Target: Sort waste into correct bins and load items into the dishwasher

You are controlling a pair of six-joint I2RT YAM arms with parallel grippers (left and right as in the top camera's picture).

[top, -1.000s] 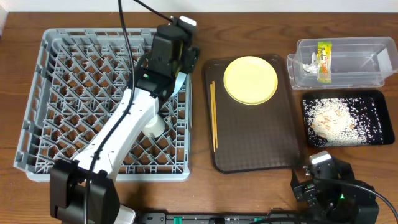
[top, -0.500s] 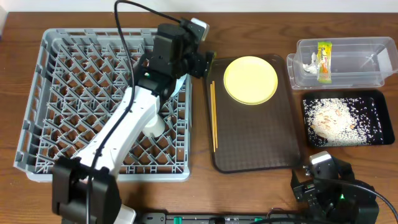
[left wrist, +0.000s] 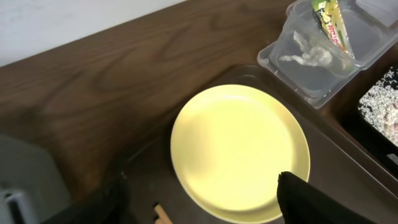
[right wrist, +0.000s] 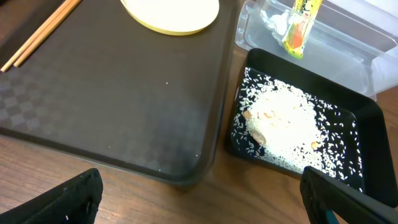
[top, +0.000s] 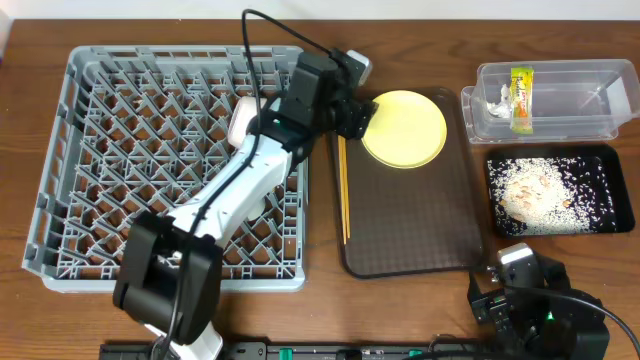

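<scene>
The yellow plate (top: 408,128) (left wrist: 239,152) lies at the far end of the brown serving tray (top: 410,225). Beside it lie the chopsticks (top: 343,190), whose tip (left wrist: 160,215) shows in the left wrist view. My left gripper (top: 360,112) (left wrist: 199,205) hovers open over the plate's left edge, holding nothing. A pale dish (top: 240,118) stands on edge in the grey dishwasher rack (top: 120,170). The clear tub (top: 570,100) holds the wrapper (top: 521,97) and tissue (top: 497,97). Rice scraps (top: 535,190) fill the black tray (top: 600,215). My right gripper (top: 520,300) (right wrist: 208,205) rests open near the table's front edge.
The left arm's white links lie diagonally across the rack and hide part of it. The serving tray's near corner (right wrist: 186,174) sits just ahead of my right gripper, with the black tray (right wrist: 367,112) to its right.
The left arm has swung right, from over the rack's far right corner to the plate's left edge. A pale dish now shows in the rack. The right arm is still.
</scene>
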